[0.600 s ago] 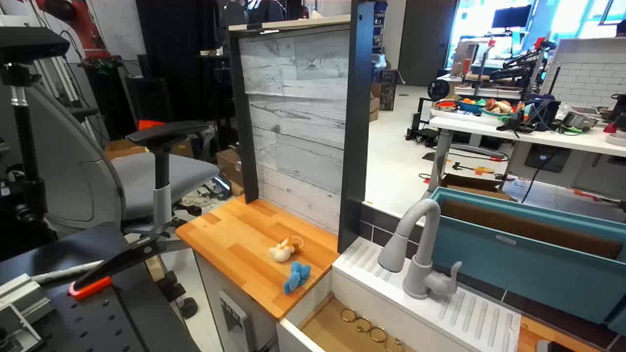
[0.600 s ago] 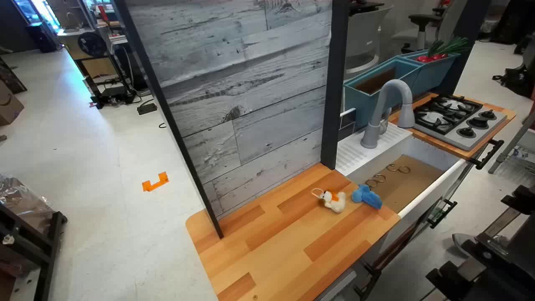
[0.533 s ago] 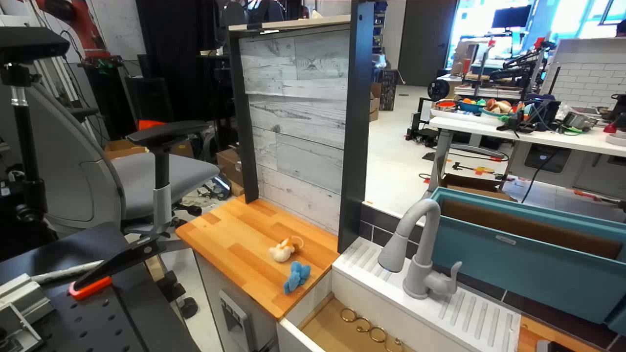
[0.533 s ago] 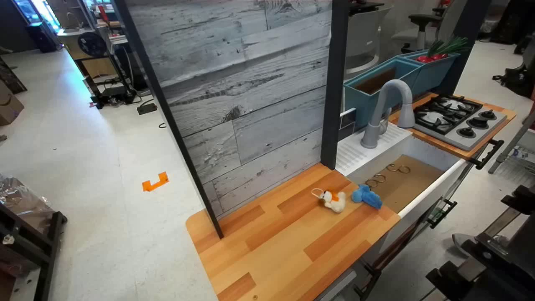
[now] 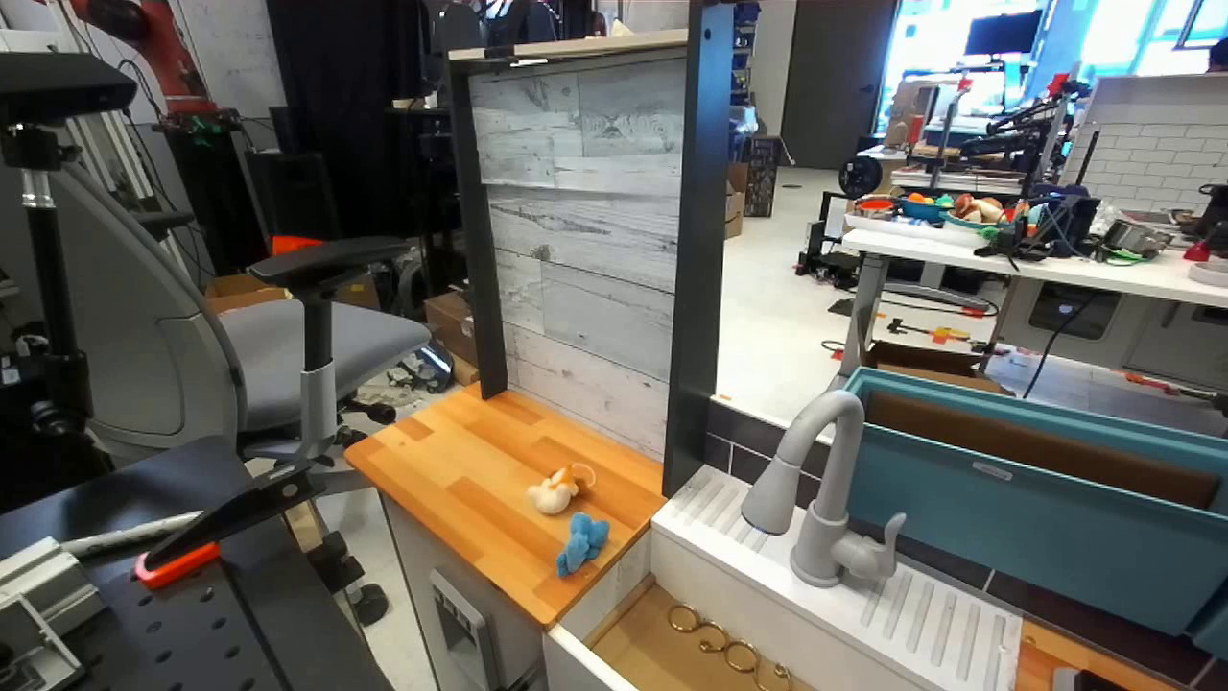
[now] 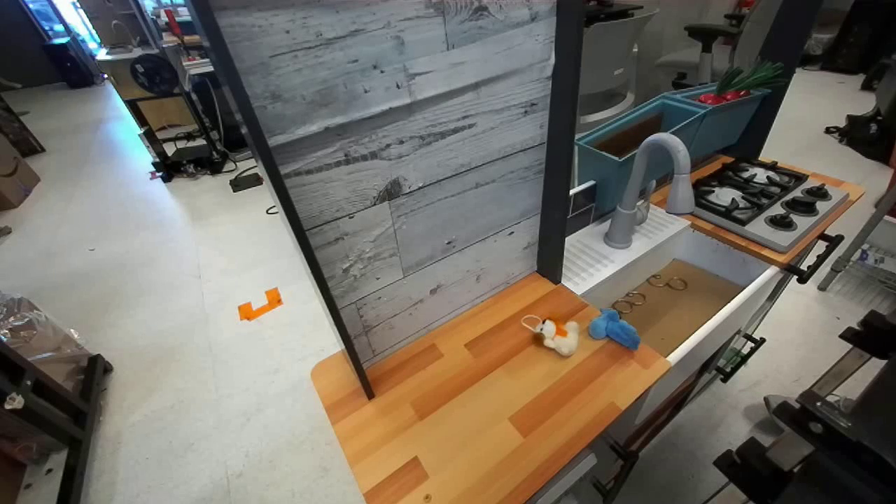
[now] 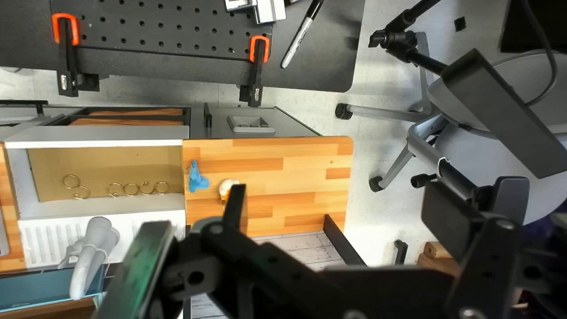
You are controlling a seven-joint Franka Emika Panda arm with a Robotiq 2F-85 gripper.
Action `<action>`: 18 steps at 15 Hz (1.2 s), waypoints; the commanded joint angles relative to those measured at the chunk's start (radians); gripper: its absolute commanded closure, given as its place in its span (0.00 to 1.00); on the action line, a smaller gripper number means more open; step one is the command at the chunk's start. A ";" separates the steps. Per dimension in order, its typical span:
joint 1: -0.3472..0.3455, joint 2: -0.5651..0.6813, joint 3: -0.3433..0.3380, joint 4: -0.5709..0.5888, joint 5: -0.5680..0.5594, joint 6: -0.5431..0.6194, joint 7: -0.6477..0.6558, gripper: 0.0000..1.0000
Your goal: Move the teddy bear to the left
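On the surface (image 6: pixel 483 413), the teddy bear (image 6: pixel 563 340) lies near the edge beside the sink (image 6: pixel 728 317), a blue plush toy (image 6: pixel 616 330) between bear and edge. The hand (image 7: pixel 330 215) is spread.

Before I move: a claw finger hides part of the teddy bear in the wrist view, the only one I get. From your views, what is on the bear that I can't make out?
Observer: In an exterior view, the teddy bear has a thin pale loop sticking out on the side toward the grey wood-look panel.

Operator: Then I'll mind that side. Looking down, I can't judge how high that panel goes. How tall is it?

Observer: In both exterior views it rises well above the faucet.
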 commanded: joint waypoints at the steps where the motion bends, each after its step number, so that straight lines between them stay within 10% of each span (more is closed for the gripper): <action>1: -0.020 0.001 0.016 0.003 0.009 -0.005 -0.009 0.00; 9: -0.019 0.143 0.038 0.000 0.002 0.073 -0.007 0.00; 18: -0.020 0.679 0.121 0.033 -0.206 0.553 0.083 0.00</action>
